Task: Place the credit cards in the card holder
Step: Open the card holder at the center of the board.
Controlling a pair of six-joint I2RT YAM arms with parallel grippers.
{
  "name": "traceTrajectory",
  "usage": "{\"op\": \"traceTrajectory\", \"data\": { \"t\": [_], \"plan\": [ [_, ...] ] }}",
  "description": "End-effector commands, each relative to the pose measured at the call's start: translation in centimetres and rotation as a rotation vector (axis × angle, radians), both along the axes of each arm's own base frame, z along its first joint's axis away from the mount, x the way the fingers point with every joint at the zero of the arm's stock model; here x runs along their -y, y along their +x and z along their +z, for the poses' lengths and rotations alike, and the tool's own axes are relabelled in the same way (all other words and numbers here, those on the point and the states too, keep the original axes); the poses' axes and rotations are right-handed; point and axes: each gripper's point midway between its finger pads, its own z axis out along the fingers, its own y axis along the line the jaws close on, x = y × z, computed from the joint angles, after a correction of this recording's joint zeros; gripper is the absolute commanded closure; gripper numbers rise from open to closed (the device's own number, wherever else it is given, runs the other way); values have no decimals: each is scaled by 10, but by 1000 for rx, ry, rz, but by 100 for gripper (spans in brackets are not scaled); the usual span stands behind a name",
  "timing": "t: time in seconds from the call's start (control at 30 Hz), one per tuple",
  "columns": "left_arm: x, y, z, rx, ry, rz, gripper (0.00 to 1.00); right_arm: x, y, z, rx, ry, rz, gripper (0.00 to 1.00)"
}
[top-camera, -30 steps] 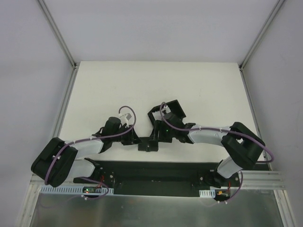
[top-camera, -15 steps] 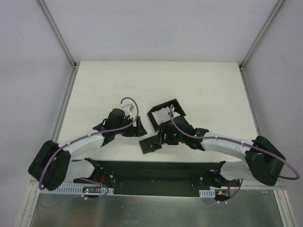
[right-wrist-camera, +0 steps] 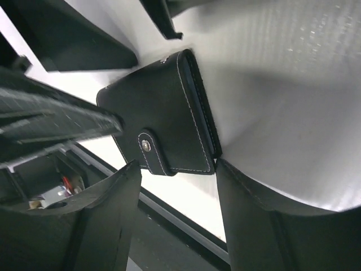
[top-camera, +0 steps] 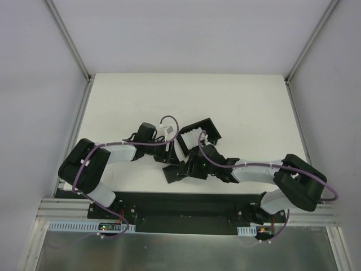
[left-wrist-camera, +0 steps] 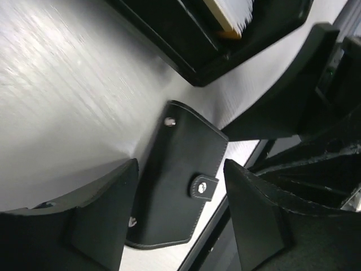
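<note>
The card holder [left-wrist-camera: 175, 186] is a black wallet lying folded shut on the white table, its clasp tab [left-wrist-camera: 204, 186] fastened. It also shows in the right wrist view [right-wrist-camera: 158, 121] and in the top view [top-camera: 172, 174] near the table's front edge. My left gripper [left-wrist-camera: 180, 166] is open, its fingers on either side of the wallet and above it. My right gripper [right-wrist-camera: 177, 164] is open over the wallet's clasp end, one finger [right-wrist-camera: 254, 214] touching its corner. The pale credit cards [top-camera: 189, 138] stand in a black tray; their edges show in the left wrist view [left-wrist-camera: 234, 11].
The black walled tray [top-camera: 210, 129] sits just behind the wallet, close to both grippers. The two grippers [top-camera: 171, 151] [top-camera: 187, 165] are crowded together. The black base rail [top-camera: 186, 203] runs along the table's near edge, right beside the wallet.
My left gripper swung right, up to the wallet and tray. My right arm folded in, its gripper staying at the wallet. The wallet turned slightly.
</note>
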Motion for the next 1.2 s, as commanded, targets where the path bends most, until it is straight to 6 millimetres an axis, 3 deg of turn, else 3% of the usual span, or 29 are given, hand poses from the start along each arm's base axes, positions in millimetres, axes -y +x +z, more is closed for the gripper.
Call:
{"op": "traceTrajectory", "data": {
  "t": [0.0, 0.17, 0.23, 0.4, 0.53, 0.67, 0.83, 0.97, 1.17],
  "plan": [
    [-6, -44, -12, -114, -33, -118, 41, -14, 7, -2, -29, 48, -60, 43],
    [-11, -57, -8, -120, -57, -95, 65, -15, 17, -3, -7, 39, -83, 45],
    [-11, -57, -6, -123, -60, -87, 70, -17, 18, -4, -10, 37, -80, 45],
    [-6, -46, 0, -119, -72, -44, 100, -18, 24, -1, 11, 39, -65, 42],
    [-6, -37, 9, -93, -60, 1, 100, -6, 28, 12, 80, 48, -41, 34],
    [-7, -29, 24, -22, -46, -6, 100, 7, 26, 32, 228, 37, 68, 34],
    [0, -29, 27, -36, -57, -102, 100, -9, 6, 62, 369, 83, 390, 38],
    [6, -34, 23, -80, -90, -184, 100, -20, 5, 64, 412, 85, 514, 42],
    [4, -37, 16, -91, -75, -226, 100, -29, 10, 52, 393, 76, 590, 43]
  ]
}}
